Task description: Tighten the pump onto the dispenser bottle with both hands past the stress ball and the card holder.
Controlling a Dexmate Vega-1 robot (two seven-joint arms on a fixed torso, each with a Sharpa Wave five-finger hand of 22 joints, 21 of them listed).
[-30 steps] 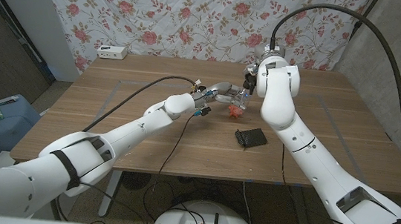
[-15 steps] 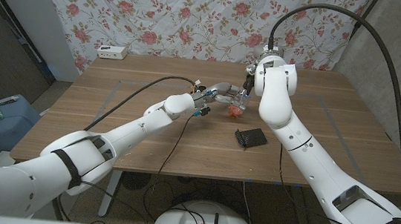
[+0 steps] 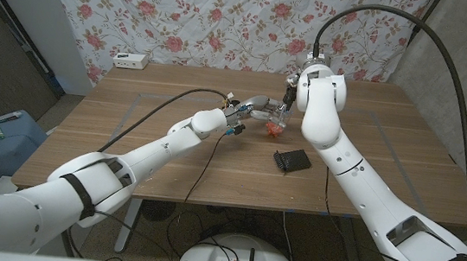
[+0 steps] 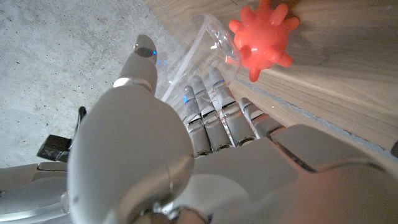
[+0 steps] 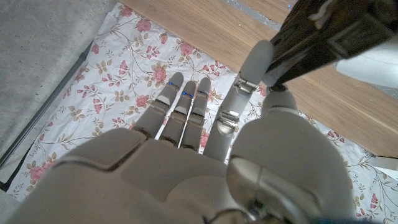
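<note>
Gripping the clear dispenser bottle [image 4: 208,46], your left hand [image 4: 186,130] curls beside the stress ball [image 4: 261,37]; right hand's [image 5: 186,143] fingers lie pressed together.

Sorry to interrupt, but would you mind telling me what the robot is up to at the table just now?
The robot is working on a clear dispenser bottle near the middle of the wooden table. Its left hand grips the bottle, with the red spiky stress ball right beside it. The right hand is up at the bottle's top; its grip isn't visible. A black card holder lies nearer the robot.
</note>
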